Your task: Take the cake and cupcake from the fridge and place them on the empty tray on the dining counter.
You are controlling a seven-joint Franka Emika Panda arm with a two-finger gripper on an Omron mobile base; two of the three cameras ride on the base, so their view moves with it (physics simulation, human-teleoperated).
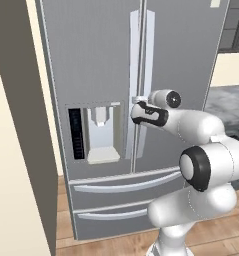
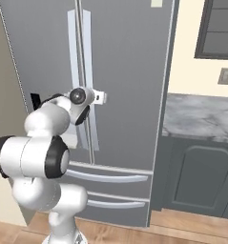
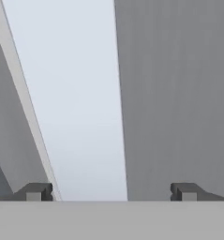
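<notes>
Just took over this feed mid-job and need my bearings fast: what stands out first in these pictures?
The tall grey brushed-steel French-door fridge dominates, both doors shut, its water dispenser panel on the left door and two drawers below. The white arm's two-finger gripper is pressed up at the long pale door handles at the centre seam, jaws open, with one pale handle between the fingertips in the hand view. To the fridge's right sits a grey marbled counter over dark cabinets.

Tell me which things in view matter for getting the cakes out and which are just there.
Job: fridge, both doors closed; its right door handle, between the open jaws; gripper.
Just there: water dispenser; two drawers; side counter; window.
</notes>
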